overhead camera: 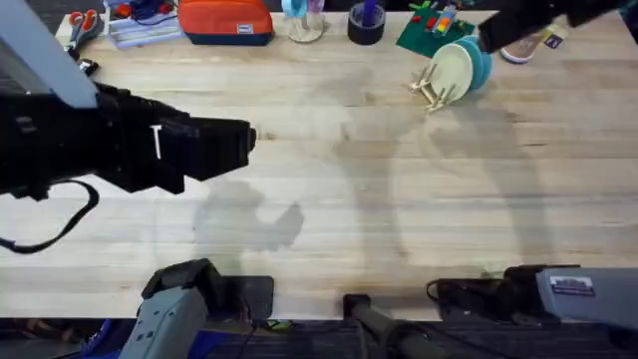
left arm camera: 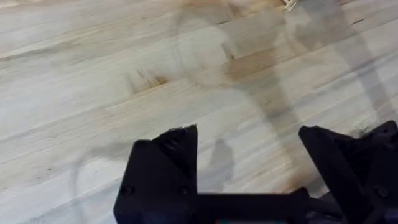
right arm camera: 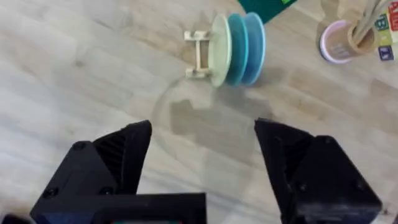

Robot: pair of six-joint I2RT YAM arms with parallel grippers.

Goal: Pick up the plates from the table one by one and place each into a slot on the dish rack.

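Observation:
The small wooden dish rack (overhead camera: 431,88) stands at the far right of the table (overhead camera: 329,199), with a cream plate (overhead camera: 455,68) and two teal plates (overhead camera: 479,60) upright in its slots. The right wrist view shows the rack (right arm camera: 199,53), the cream plate (right arm camera: 219,51) nearest its free end, and the teal plates (right arm camera: 245,46) behind it. My right gripper (right arm camera: 202,155) hovers open and empty above the bare wood in front of the rack, and appears dark near the plates (overhead camera: 493,36). My left gripper (left arm camera: 249,149) is open and empty over the table's left side (overhead camera: 247,140).
Along the far edge sit scissors (overhead camera: 82,22), an orange case (overhead camera: 224,20), a glass (overhead camera: 304,22), a black roll (overhead camera: 366,24) and a green brick board (overhead camera: 427,34). A pink cup (right arm camera: 339,42) holding sticks stands just beyond the rack.

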